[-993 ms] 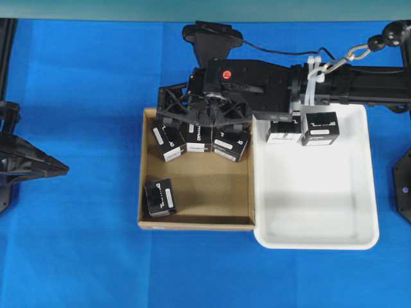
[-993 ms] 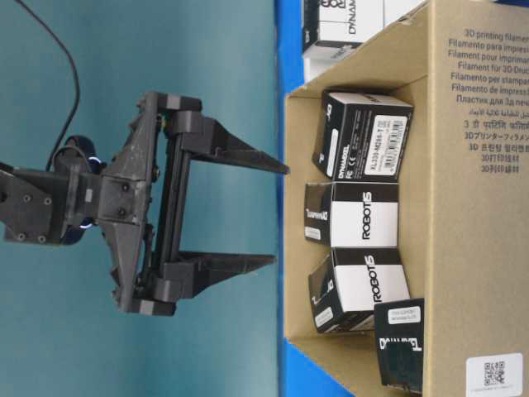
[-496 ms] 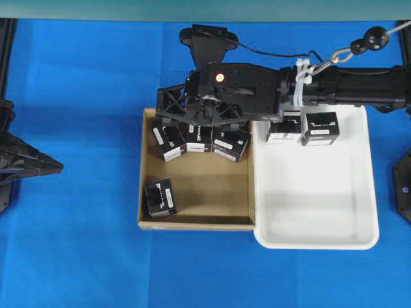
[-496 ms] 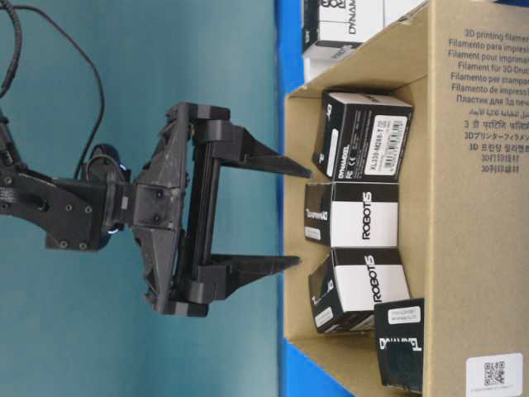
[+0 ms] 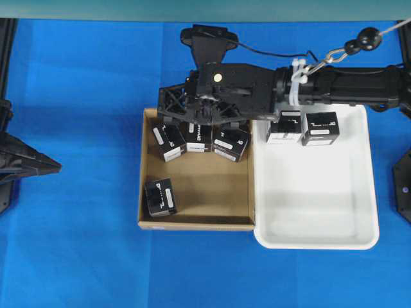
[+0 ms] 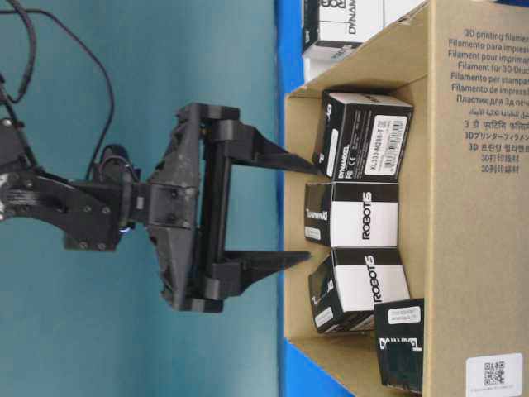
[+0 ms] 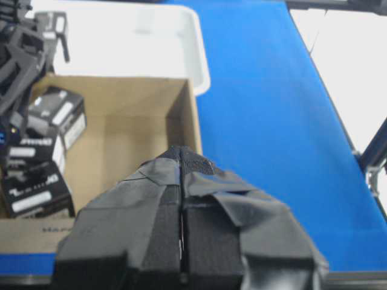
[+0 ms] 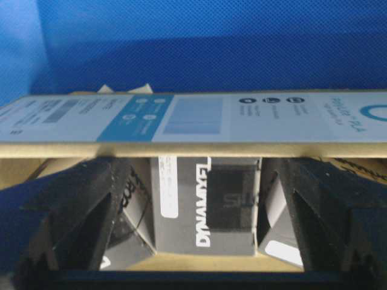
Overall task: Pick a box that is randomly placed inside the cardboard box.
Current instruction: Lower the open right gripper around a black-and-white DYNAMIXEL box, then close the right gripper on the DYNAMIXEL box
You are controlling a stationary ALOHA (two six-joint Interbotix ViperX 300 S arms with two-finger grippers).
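Blue tabletop (image 5: 83,96), teal backdrop (image 6: 124,66); right gripper (image 6: 281,211) spread wide at cardboard box (image 5: 196,189) edge; left gripper (image 7: 181,175) clenched.

Brown cardboard box (image 5: 196,192), black box (image 5: 198,137) with white lettering, white tray (image 5: 314,192), blue table (image 5: 77,96)

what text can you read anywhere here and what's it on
"DYNAMIXEL": box between the right tool's fingers.
"ROBOTIS": middle box of the row.
"XL330-M288-T": top box.
"3D printing filament": cardboard box wall.
Small label print: unreadable.
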